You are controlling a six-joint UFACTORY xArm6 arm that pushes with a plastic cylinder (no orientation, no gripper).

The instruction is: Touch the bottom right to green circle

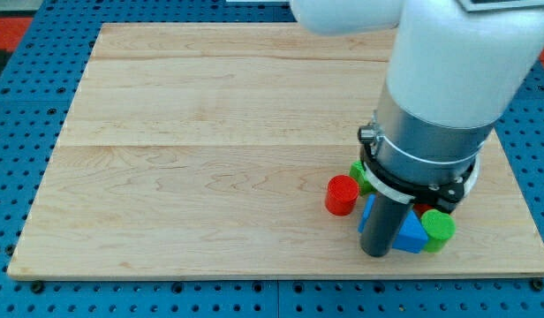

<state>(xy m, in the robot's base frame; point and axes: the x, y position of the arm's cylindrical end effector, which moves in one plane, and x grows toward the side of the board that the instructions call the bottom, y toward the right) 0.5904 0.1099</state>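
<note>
In the camera view, my arm comes down from the far right and ends in a dark rod. My tip point(376, 253) sits on the wooden bench point(210, 177) at the near right, in the middle of a tight cluster of blocks. I carry no pincer, so there is nothing spread or pressed together to report; the rod simply stands on the wood.

The green circle point(438, 227) lies just right of my tip, with a blue block point(411, 235) wedged between the two. A red cylinder point(341, 195) stands just left of the rod. A second green block point(359, 176) peeks out behind it, mostly hidden by my wrist, and a sliver of red shows near the green circle.

The danger, as I judge it, is crowding. Sliding right would shove the blue block into the green circle and push it toward the bench's near right edge, instead of reaching its near right side cleanly.

The green circle is round and stands upright, so it has no long axis or heading I can name.
</note>
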